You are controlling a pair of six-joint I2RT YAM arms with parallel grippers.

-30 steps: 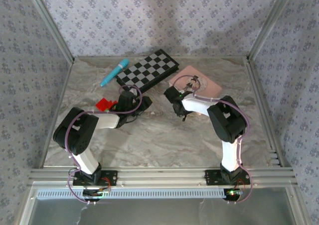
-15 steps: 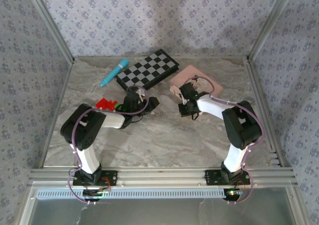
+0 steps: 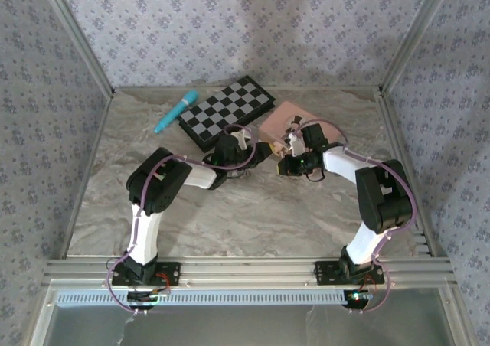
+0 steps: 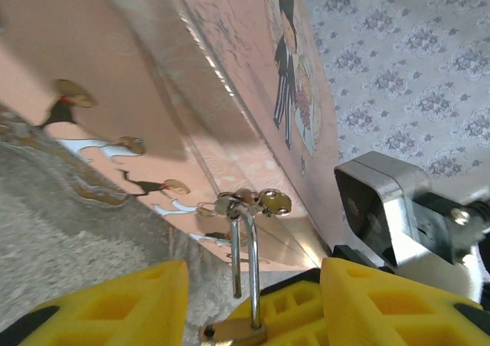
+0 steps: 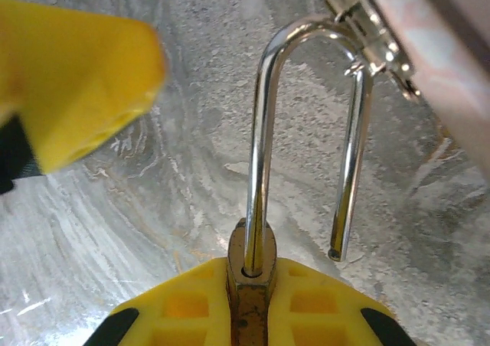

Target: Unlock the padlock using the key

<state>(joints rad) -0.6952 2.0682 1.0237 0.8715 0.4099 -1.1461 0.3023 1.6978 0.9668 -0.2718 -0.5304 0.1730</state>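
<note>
The small brass padlock is clamped by its body in my right gripper, which is shut on it. Its chrome shackle stands open: one leg is out of the body, and the bow hangs through the hasp of the pink picture tin. My left gripper is open, its yellow fingers standing on either side of the shackle and of the right gripper's tips without touching them. The key is hidden. Both grippers meet at the tin's near-left edge.
A black-and-white chessboard lies behind the left gripper, with a teal pen to its left. The tin's side rises close ahead of the left wrist. Bare marbled table spreads in front of both grippers.
My left arm has swung right to the tin's edge and its jaws have narrowed slightly. The right gripper has shut on the padlock body, and its arm has shifted right.
</note>
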